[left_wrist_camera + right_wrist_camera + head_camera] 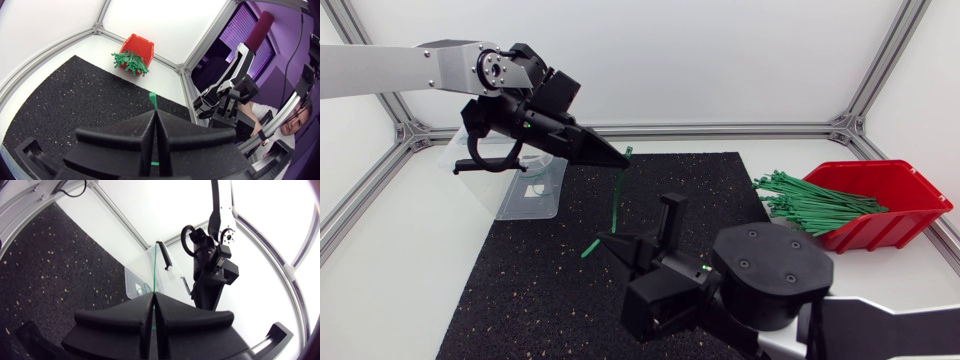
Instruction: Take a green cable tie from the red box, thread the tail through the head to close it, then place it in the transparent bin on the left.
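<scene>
One green cable tie (pixel 618 195) hangs stretched between both grippers above the black mat (pixel 520 290). My left gripper (pixel 620 160) is shut on its upper end, and a short tip (pixel 153 100) pokes out past the closed fingers. Lower down, my right gripper (pixel 605 240) is shut on the other end, with a short green stub beside it. In the right wrist view the tie (pixel 155 270) rises as a thin line from the gripper (pixel 152 296) toward the transparent bin. The red box (pixel 885 200) with several green ties (pixel 810 200) stands at the right. The transparent bin (pixel 530 185) sits at the left.
The aluminium frame rails (pixel 720 128) run along the table's back edge and down both sides. In the left wrist view the red box (pixel 138 46) stands in the far corner past the mat (pixel 60 95), and my right arm (pixel 227 102) is off to the side.
</scene>
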You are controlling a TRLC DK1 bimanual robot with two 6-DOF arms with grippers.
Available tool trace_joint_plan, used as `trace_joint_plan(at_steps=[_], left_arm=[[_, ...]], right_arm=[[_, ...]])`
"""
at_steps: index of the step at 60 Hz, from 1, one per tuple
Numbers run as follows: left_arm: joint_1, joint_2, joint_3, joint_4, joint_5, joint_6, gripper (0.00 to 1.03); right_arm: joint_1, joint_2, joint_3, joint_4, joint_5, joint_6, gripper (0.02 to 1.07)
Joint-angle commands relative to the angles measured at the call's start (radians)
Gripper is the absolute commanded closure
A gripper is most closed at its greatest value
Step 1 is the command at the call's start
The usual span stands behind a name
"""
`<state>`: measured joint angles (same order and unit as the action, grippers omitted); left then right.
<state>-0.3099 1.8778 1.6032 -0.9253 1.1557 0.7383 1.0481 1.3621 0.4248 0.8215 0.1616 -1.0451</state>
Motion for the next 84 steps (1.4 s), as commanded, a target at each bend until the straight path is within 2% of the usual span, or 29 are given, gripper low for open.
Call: trace_joint_plan(at_steps=[1,8,12,23,33,41,44,58,61,68,77,84], left_arm=[[-0.008,-0.028,-0.022,-0.006,0.016,0.023,1.0],[-0.009,-0.029,-0.02,-0.006,0.016,0.018,1.0],[-0.009,-0.031,-0.02,-0.006,0.016,0.016,1.0],[-0.008,-0.036,-0.02,-0.006,0.016,0.015,1.0],[-0.006,-0.049,-0.034,-0.004,0.015,0.027,1.0],[-0.006,-0.06,-0.052,0.002,0.015,0.044,1.0],[-0.005,-0.071,-0.069,0.022,0.015,0.044,1.0],[0.017,-0.146,-0.161,0.123,0.016,0.036,1.0],[0.025,-0.174,-0.195,0.16,0.016,0.027,1.0],[0.043,-0.24,-0.281,0.25,0.016,-0.002,1.0],[0.055,-0.318,-0.394,0.385,0.015,-0.053,1.0],[0.052,-0.375,-0.466,0.447,-0.011,-0.06,1.0]], right_arm=[[0.023,0.002,-0.011,0.027,0.078,-0.066,1.02],[0.038,-0.018,-0.024,0.019,0.076,-0.096,1.02],[0.036,-0.063,-0.02,-0.055,0.039,-0.053,1.02],[0.02,-0.057,0.002,-0.107,0.035,0.068,1.02],[-0.085,-0.034,0.144,-0.312,-0.013,0.309,1.02],[-0.112,-0.04,0.215,-0.492,-0.062,0.453,1.02],[-0.131,-0.035,0.244,-0.558,-0.096,0.496,1.02],[-0.158,-0.051,0.289,-0.72,-0.217,0.643,1.02],[-0.166,-0.049,0.295,-0.748,-0.223,0.654,1.02],[-0.207,-0.043,0.333,-0.832,-0.313,0.688,1.02],[-0.22,-0.032,0.347,-0.871,-0.352,0.691,1.02],[-0.24,-0.018,0.358,-0.906,-0.393,0.698,1.02]])
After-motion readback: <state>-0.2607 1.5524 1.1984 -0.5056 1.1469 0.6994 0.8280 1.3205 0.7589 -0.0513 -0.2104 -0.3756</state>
